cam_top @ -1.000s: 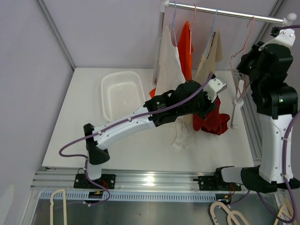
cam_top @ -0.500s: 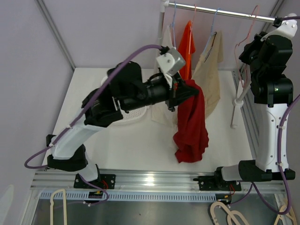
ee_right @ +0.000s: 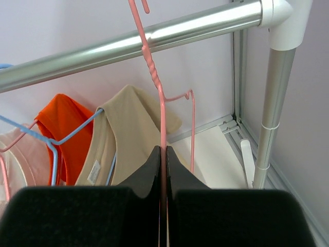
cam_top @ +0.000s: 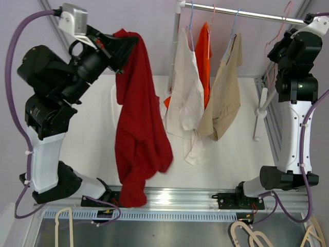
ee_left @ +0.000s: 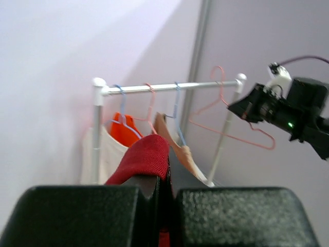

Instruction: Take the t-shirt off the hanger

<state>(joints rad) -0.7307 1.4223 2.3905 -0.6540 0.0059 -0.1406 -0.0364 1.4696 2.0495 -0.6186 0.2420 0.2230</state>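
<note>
The red t-shirt [cam_top: 139, 134] hangs free at the left, off the hanger, and its hem reaches down to the table's near rail. My left gripper [cam_top: 119, 45] is raised high and shut on the shirt's top edge. In the left wrist view a fold of red t-shirt [ee_left: 145, 157] bulges out of the shut left gripper [ee_left: 167, 181]. The bare pink hanger [ee_right: 154, 77] hangs beside the steel rail [ee_right: 154, 36] at its right end. My right gripper [ee_right: 163, 154] is shut on the hanger's side wire. From above, that right gripper [cam_top: 280, 43] sits at the pink hanger's right side.
A cream shirt [cam_top: 185, 87], an orange shirt [cam_top: 204, 56] and a beige shirt [cam_top: 226, 92] hang on blue and pink hangers from the rail [cam_top: 241, 13]. The rack's right post [cam_top: 259, 116] stands close to my right arm. A white basket's edge [cam_top: 113, 100] shows behind the red shirt.
My left arm has swung from the table's middle up and far to the left, carrying the red t-shirt clear of the rack. My right gripper has shifted with the pink hanger.
</note>
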